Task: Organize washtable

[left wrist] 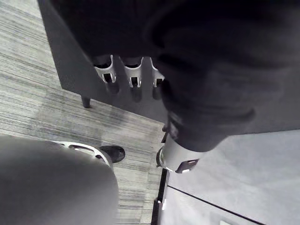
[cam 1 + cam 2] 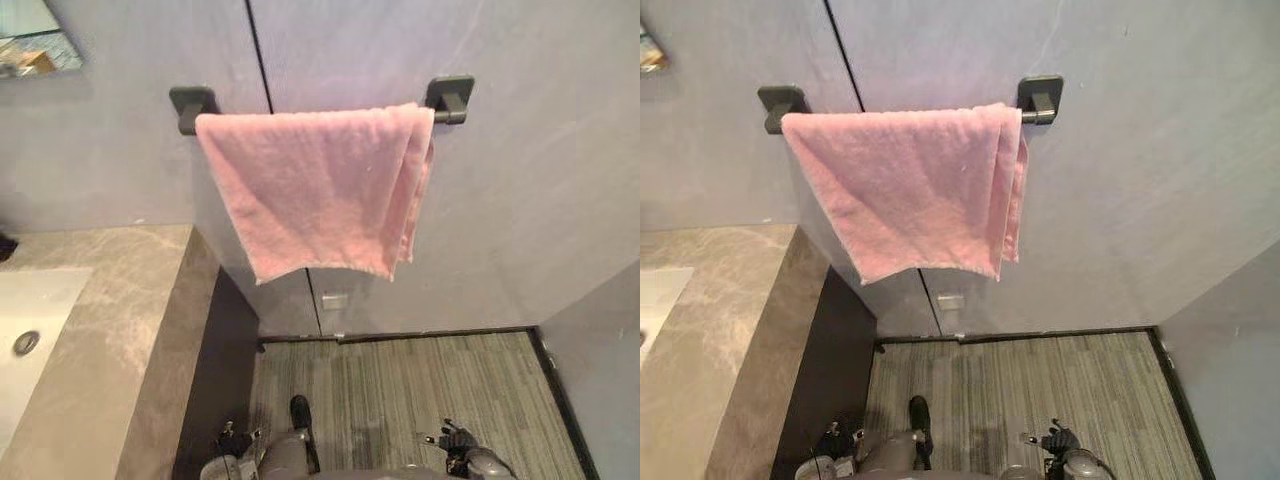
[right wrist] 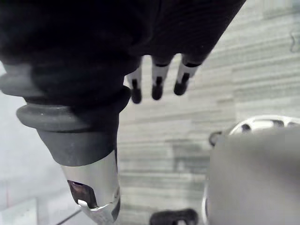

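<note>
The pink towel hangs folded over the dark wall bar, high above and well apart from both hands. The left hand and right hand hang low over the floor, fingers seemingly straight and empty. The marble counter lies left.

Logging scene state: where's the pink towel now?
The pink towel hangs folded over the dark wall rail, upper centre in both eye views, up and right of the marble counter.

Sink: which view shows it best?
Left eye view: the sink shows its white basin and the drain. Right eye view catches just a corner of it. Both wrist views face the floor.
</note>
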Robot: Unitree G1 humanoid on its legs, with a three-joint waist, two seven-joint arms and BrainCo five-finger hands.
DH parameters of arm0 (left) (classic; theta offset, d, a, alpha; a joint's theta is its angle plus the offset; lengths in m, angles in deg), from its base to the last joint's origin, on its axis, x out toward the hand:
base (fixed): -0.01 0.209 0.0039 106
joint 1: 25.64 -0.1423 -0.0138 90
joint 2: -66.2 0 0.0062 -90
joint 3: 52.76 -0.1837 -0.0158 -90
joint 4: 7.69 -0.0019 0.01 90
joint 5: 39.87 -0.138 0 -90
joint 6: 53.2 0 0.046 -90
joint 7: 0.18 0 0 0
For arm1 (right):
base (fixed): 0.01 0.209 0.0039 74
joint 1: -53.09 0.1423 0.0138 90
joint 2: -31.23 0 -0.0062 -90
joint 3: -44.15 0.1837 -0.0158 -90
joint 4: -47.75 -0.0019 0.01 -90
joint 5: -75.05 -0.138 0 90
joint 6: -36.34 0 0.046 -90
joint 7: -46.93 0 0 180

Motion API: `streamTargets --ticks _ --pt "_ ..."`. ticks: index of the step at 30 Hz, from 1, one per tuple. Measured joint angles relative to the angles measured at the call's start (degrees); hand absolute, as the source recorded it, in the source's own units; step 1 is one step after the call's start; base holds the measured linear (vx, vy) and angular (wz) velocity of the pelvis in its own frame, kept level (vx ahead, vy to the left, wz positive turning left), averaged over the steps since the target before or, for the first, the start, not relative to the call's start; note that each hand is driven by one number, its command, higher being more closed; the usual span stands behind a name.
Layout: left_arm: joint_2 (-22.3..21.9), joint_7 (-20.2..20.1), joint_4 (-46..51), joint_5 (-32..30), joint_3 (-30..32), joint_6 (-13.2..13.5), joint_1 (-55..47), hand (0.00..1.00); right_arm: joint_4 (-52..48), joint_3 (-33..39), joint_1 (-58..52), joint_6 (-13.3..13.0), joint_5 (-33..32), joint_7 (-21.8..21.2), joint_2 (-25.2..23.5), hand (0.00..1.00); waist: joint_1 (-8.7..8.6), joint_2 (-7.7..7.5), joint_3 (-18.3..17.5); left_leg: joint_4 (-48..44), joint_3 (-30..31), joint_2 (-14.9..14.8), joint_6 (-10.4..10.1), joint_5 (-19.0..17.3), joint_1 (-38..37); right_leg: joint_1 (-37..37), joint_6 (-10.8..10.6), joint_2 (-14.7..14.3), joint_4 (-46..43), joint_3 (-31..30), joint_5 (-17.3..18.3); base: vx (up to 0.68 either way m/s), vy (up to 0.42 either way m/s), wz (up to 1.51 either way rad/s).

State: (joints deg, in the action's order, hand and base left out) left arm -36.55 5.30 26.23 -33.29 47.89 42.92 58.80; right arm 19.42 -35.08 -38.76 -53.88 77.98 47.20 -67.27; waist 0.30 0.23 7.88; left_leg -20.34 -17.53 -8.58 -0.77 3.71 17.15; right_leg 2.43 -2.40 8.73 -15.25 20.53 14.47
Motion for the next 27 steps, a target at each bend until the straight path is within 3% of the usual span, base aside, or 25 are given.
streamTargets --ticks 1,3,4,5,6,7,9,10,12,15,16,17,19,22,24,26,27 --pt "-0.2 0.2 -0.1 0.0 0.4 0.1 -0.5 0.0 -0.1 0.6 -0.9 0.1 0.0 0.4 0.7 0.0 -0.12 0.43 -0.1 -10.9 -0.1 -2.2 0.4 -4.9 -0.8 -0.3 0.0 0.9 -1.2 0.1 -0.2 -0.15 -0.009 0.01" --pt "-0.5 0.2 -0.8 0.0 1.2 0.4 -1.1 0.0 -0.2 1.7 -2.1 0.0 -0.1 0.8 1.0 0.0 -1.2 1.29 0.0 -17.7 1.1 -5.8 -2.2 -9.4 -3.7 0.0 0.0 1.0 -2.7 0.1 -0.3 -0.11 0.122 -0.01" --pt "-0.9 0.1 -0.9 -0.1 1.4 0.3 -1.2 0.0 -0.2 3.2 -2.6 0.0 -0.1 0.8 1.3 0.0 -1.82 2.2 0.1 -16.4 1.9 -6.0 -3.2 -9.5 -3.6 -0.5 0.0 0.3 -4.2 0.1 -0.4 -0.05 0.163 0.36" --pt "-1.6 -0.2 -0.4 -0.1 1.3 0.5 -1.3 0.0 0.0 4.9 -3.3 0.4 -0.1 0.5 0.5 0.0 -2.37 2.51 0.6 -12.5 2.4 -4.2 -2.9 -9.1 -4.8 -3.3 1.3 0.2 -7.1 -0.5 -1.0 -0.05 0.083 0.48" --pt "-1.6 -0.2 -0.5 -0.2 1.4 0.6 -1.0 0.0 0.2 5.7 -3.9 0.5 -0.4 0.5 0.2 0.0 -3.08 1.76 0.2 -7.6 4.5 -3.1 -3.8 -9.3 -6.3 -4.0 1.2 -1.1 -3.9 -2.1 -0.7 -0.23 0.041 0.76" --pt "-1.2 -0.1 -1.7 -0.4 3.1 0.0 -0.7 0.0 1.5 7.2 -5.1 0.1 -0.7 0.6 -1.3 0.0 -4.46 0.24 -0.1 -5.7 8.3 -2.3 -4.7 -12.5 -9.3 -3.0 1.1 -2.5 5.2 -3.4 -7.4 -0.25 0.031 0.5" --pt "-2.5 -0.2 -1.8 -0.6 3.2 -0.1 -0.9 0.0 1.5 10.2 -4.7 0.3 -0.7 0.7 -1.2 0.0 -4.02 1.51 0.0 -7.9 7.6 -4.1 -7.8 -15.3 -13.0 -5.2 1.1 -2.7 3.6 -3.6 -8.4 -0.18 0.155 0.12" --pt "-3.2 -0.2 -1.8 -0.8 3.0 -0.1 -0.3 0.0 1.2 10.9 -4.3 0.4 -1.1 0.7 -1.0 0.0 -5.16 2.83 -0.5 0.4 7.3 -2.6 -8.3 -16.1 -15.6 -8.3 0.5 -1.9 2.3 -3.4 -8.9 -0.12 0.235 0.06" --pt "-2.9 -0.6 -1.9 -1.6 1.8 -0.1 0.5 0.0 1.2 11.2 -3.5 0.5 -2.1 0.7 -1.5 0.0 -5.71 3.13 -0.4 6.8 5.9 -0.7 -8.1 -16.1 -16.1 -11.2 -0.9 -0.5 2.5 -3.9 -10.6 -0.18 0.229 0.07" --pt "-2.6 -2.0 -1.9 -4.8 -0.7 -0.2 0.1 0.0 1.0 10.4 -3.4 0.6 -3.1 0.8 -1.5 0.0 -5.37 2.46 0.0 8.6 3.1 1.3 -7.4 -15.9 -17.7 -11.8 -1.8 0.8 2.5 -5.4 -13.0 -0.19 0.158 -0.27" --pt "-2.4 -2.0 -2.0 -5.5 -1.2 -0.2 0.0 0.0 0.8 9.3 -3.4 0.5 -3.1 0.8 -1.4 0.0 -5.33 2.3 0.0 8.0 1.4 1.3 -5.2 -15.9 -17.8 -11.9 -1.7 1.3 2.5 -5.4 -14.3 -0.28 0.116 -0.46" --pt "-2.4 -1.9 -2.0 -6.5 -1.1 -0.2 0.0 0.0 0.3 8.7 -3.4 0.5 -3.1 0.8 -1.1 0.0 -5.02 3.08 0.5 8.5 -0.7 0.9 -3.7 -16.1 -17.9 -12.2 -1.7 1.3 1.8 -5.9 -13.9 -0.27 0.066 -0.48" --pt "-1.8 -1.7 -2.8 -7.4 -1.1 -0.5 -0.1 0.0 -0.5 8.6 -3.6 0.4 -3.1 0.8 -1.4 0.0 -4.38 2.29 0.4 7.2 -2.1 0.4 -3.5 -16.1 -17.7 -15.2 0.0 2.2 -10.1 -5.5 -8.2 -0.24 -0.055 -0.35" --pt "-0.5 -1.6 -3.2 -7.4 -1.1 -0.7 -0.3 0.0 -0.2 8.3 -4.2 0.2 -3.1 0.8 -1.6 0.0 -4.38 1.65 0.1 4.8 -0.5 -0.6 -3.9 -15.7 -16.3 -14.7 -2.0 3.0 -24.0 -8.9 -2.1 -0.13 -0.201 0.13" --pt "0.3 -1.5 -3.2 -7.4 -1.0 -0.7 -0.3 0.0 0.2 8.4 -4.9 0.3 -3.1 0.7 -2.1 0.0 -4.53 0.04 -0.5 3.0 2.4 0.3 -4.9 -14.6 -14.3 -14.2 -4.5 2.4 -26.0 -14.2 1.7 -0.14 -0.372 0.67" --pt "-1.4 -1.5 -4.1 -7.6 -1.2 -0.8 -0.2 0.0 1.3 8.5 -5.0 0.4 -3.0 0.7 -1.3 0.0 -3.89 2.3 -1.9 4.9 5.5 -0.4 -4.9 -12.2 -12.7 -12.5 -4.5 -1.9 -21.3 -18.3 2.7 -0.14 -0.255 0.59" --pt "-1.5 -1.4 -3.9 -7.6 -1.2 -0.6 -0.3 0.0 1.2 8.0 -4.0 0.4 -3.0 0.7 -0.9 0.0 -3.13 2.04 -2.2 5.3 6.6 -0.3 -5.4 -10.2 -11.1 -12.7 -3.6 -2.7 -20.2 -21.0 5.1 -0.19 -0.297 0.51"
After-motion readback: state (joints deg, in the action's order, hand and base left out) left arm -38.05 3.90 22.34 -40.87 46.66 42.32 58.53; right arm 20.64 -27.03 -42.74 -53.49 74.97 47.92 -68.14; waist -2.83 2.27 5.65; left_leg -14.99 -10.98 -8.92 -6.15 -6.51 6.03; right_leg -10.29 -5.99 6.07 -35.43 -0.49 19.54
